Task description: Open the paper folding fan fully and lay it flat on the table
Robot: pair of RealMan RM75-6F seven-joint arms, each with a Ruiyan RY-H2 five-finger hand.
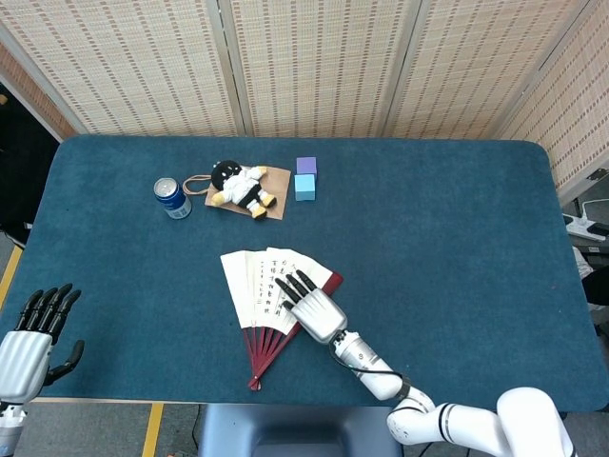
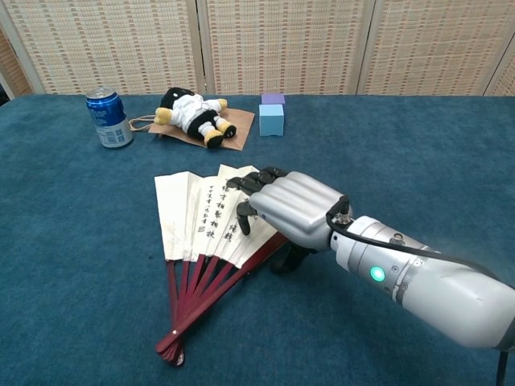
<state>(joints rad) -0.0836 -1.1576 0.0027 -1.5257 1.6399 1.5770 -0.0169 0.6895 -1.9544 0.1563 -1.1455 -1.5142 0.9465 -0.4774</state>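
The paper folding fan [image 1: 249, 281] lies partly spread on the blue table, its white leaves with black writing pointing away and its dark red ribs meeting at a pivot near the front edge. In the chest view the fan [image 2: 189, 219] shows its right leaves covered by my right hand [image 2: 288, 209]. That right hand [image 1: 311, 308] lies palm down on the fan's right side, fingers stretched over the paper, thumb down beside the red outer rib. My left hand [image 1: 33, 338] hovers at the table's front left corner, fingers apart, holding nothing.
A blue drink can [image 1: 172, 198] stands at the back left. Beside it a plush doll [image 1: 243, 188] lies on a brown paper sheet. A purple block [image 1: 305, 166] and a light blue block [image 1: 304, 187] sit just to the right. The table [image 1: 457, 238] is blue felt.
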